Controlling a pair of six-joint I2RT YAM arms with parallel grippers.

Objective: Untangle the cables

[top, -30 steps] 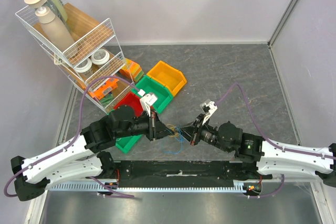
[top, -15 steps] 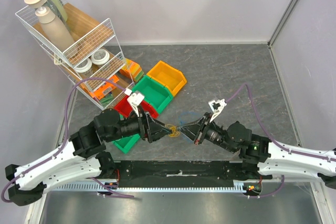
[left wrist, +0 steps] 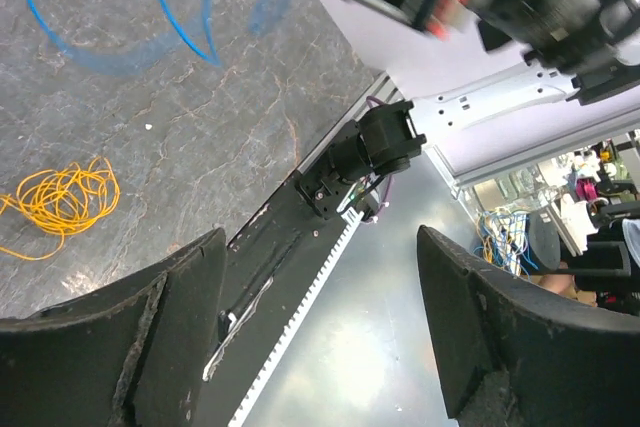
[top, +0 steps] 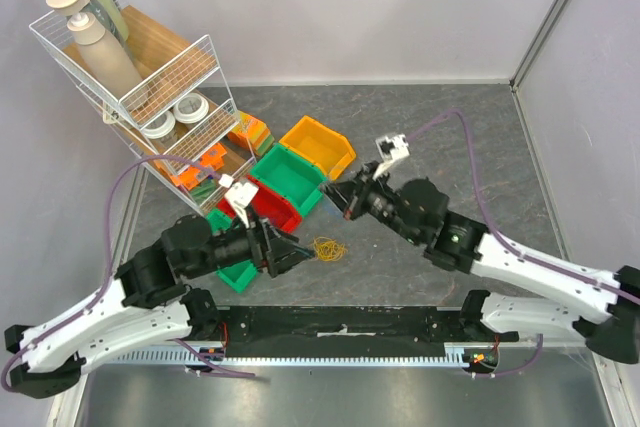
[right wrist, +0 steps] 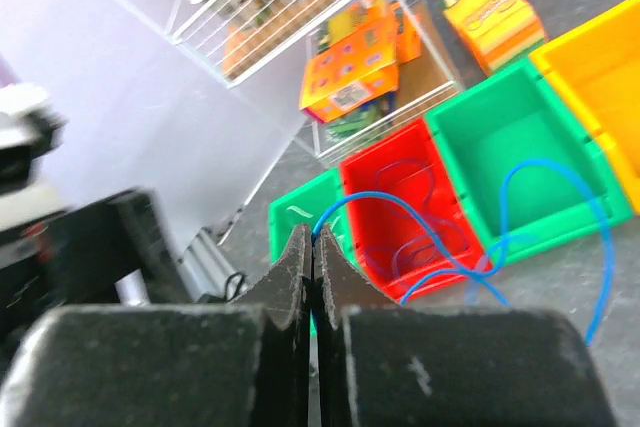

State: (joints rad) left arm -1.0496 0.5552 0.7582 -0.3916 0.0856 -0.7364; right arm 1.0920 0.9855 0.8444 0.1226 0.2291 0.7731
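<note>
The cables are now two separate pieces. A yellow coil (top: 327, 248) lies loose on the grey table, just right of my left gripper (top: 293, 253). The left wrist view shows that same yellow coil (left wrist: 62, 197) at the left, with the left gripper (left wrist: 320, 337) open and nothing between its fingers (left wrist: 170, 327). My right gripper (right wrist: 313, 239) is shut on a thin blue cable (right wrist: 545, 175). The cable hangs in loops in front of the red bin (right wrist: 400, 182). In the top view the right gripper (top: 333, 194) hovers beside the bins.
Red (top: 262, 199), green (top: 292, 178) and yellow (top: 318, 147) bins stand in a row at centre left. A small green bin (top: 238, 274) sits under the left arm. A wire rack (top: 150, 87) with bottles and orange boxes fills the back left corner.
The left gripper opened and let the yellow coil drop onto the table, then drew back left. The right gripper, still shut, carried the blue cable up and back toward the bins.
</note>
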